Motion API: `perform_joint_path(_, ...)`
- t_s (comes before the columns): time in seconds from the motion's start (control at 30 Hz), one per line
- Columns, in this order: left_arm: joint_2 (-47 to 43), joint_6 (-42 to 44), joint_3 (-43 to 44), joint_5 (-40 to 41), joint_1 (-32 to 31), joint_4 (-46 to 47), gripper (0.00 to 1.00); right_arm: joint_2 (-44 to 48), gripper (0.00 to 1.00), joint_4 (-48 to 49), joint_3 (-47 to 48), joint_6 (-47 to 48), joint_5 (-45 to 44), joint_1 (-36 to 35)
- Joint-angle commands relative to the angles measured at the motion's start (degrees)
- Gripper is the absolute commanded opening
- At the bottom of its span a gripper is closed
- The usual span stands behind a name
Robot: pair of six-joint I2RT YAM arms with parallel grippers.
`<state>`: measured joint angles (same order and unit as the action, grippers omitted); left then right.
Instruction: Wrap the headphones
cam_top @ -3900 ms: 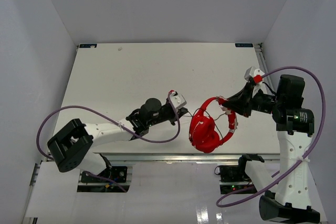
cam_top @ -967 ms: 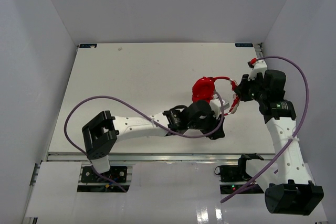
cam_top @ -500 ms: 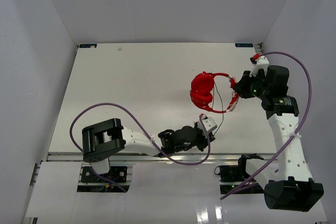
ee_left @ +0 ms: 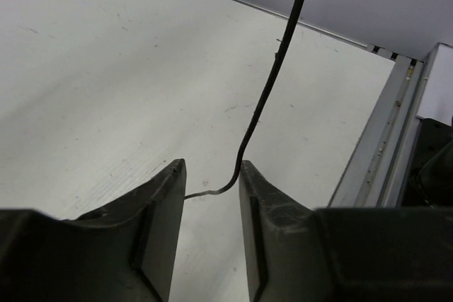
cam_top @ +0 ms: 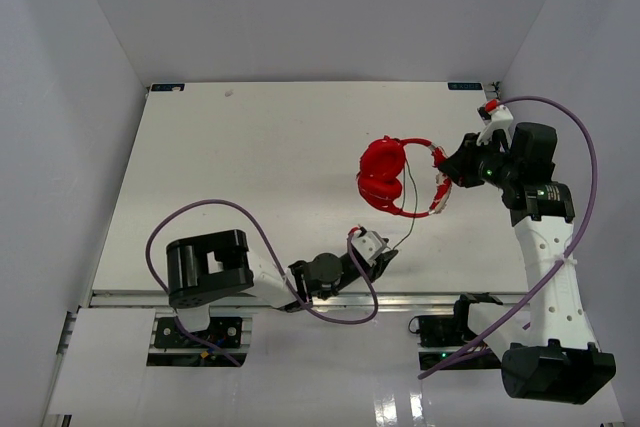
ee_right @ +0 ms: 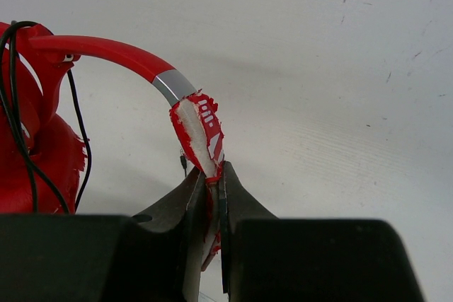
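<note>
The red headphones [cam_top: 384, 176] hang over the table's right half, cups to the left and headband [cam_top: 432, 182] curving right. My right gripper [cam_top: 450, 172] is shut on the headband's torn padded end with white marks [ee_right: 205, 129], and the cups [ee_right: 32, 153] show at the left of the right wrist view. The thin dark cord [cam_top: 410, 222] drops from the cups toward the front edge. My left gripper [cam_top: 380, 252] sits low near that edge, open. In the left wrist view the cord [ee_left: 272, 68] runs down between its fingertips [ee_left: 244, 175], unpinched, and bends behind the left finger.
The metal rail at the table's front edge [ee_left: 375, 146] lies near the left gripper. Purple robot cables loop beside the left arm [cam_top: 200, 212] and the right arm [cam_top: 580, 167]. The white table [cam_top: 250, 157] has walls on three sides.
My left gripper has drawn back toward the front edge, away from the headphones. The right gripper keeps its hold and the headphones have moved toward the far wall.
</note>
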<state>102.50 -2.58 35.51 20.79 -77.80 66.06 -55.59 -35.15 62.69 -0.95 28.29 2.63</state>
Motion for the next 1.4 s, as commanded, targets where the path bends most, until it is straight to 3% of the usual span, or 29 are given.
perform_joint_path(0.0,3.14,4.68,-0.04,0.94,-0.33,9.57,0.51,1.94,0.08,0.62,3.62,-2.30,5.17,0.35)
perform_joint_path(0.4,9.83,4.76,-1.05,4.96,-0.06,14.53,0.54,2.51,0.08,-0.98,5.16,-2.39,8.62,0.53)
perform_joint_path(0.6,11.93,3.20,0.70,5.41,1.33,14.88,0.47,3.12,0.08,-1.33,4.73,-2.39,10.03,0.53)
perform_joint_path(0.8,11.42,-5.36,-1.17,4.30,1.54,16.95,0.50,3.39,0.08,-3.24,5.76,-1.27,10.26,0.47)
perform_joint_path(0.93,7.68,-17.29,-8.56,1.36,1.48,20.57,0.61,3.39,0.08,-3.40,5.97,-1.16,9.91,0.53)
perform_joint_path(1.07,2.50,-27.12,-12.38,-1.93,1.26,15.49,0.67,3.46,0.08,-3.13,5.26,-1.09,9.50,0.53)
perform_joint_path(1.17,-1.95,-36.94,-12.14,-2.61,1.34,6.25,0.67,3.80,0.08,-2.98,4.62,-0.74,9.17,0.53)
perform_joint_path(1.27,-6.43,-48.26,-9.08,-3.25,2.29,-8.74,0.68,4.57,0.08,-2.72,3.79,-0.48,8.91,0.53)
perform_joint_path(1.37,-11.42,-63.76,-7.98,-2.27,3.25,-17.85,0.72,5.26,0.08,-2.65,3.30,-0.19,8.78,0.53)
